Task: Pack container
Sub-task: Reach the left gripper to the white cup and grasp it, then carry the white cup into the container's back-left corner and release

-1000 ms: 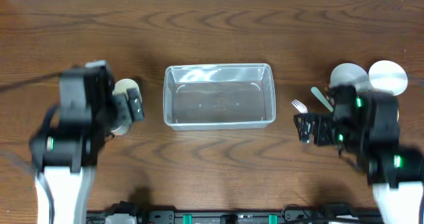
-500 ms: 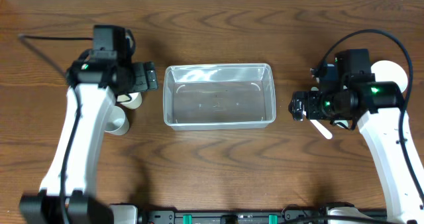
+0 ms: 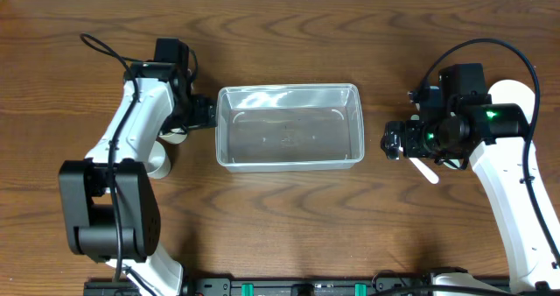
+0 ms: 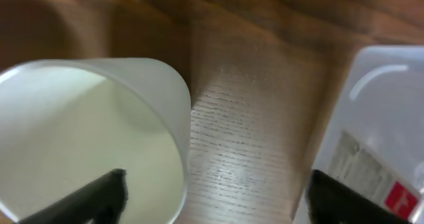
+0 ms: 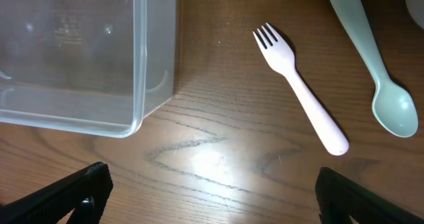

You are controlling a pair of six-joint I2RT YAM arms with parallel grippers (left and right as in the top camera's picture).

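The container [image 3: 289,164] sat centred on the table [image 3: 280,235]; we couldn't read its label [image 4: 370,174]. Only the right wrist view showed the whole fork [image 5: 301,91] beside it. Left tool [image 4: 217,184] and right tool [image 5: 212,177] gaped wide, empty.

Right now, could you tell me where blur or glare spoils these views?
Overhead: sharp, evenly lit, pale reflections inside the container. Left wrist: the white cup and the container's corner are soft; only the table between them is in focus. Right wrist: crisp on the fork and spoon, with a bright glare patch on the table.
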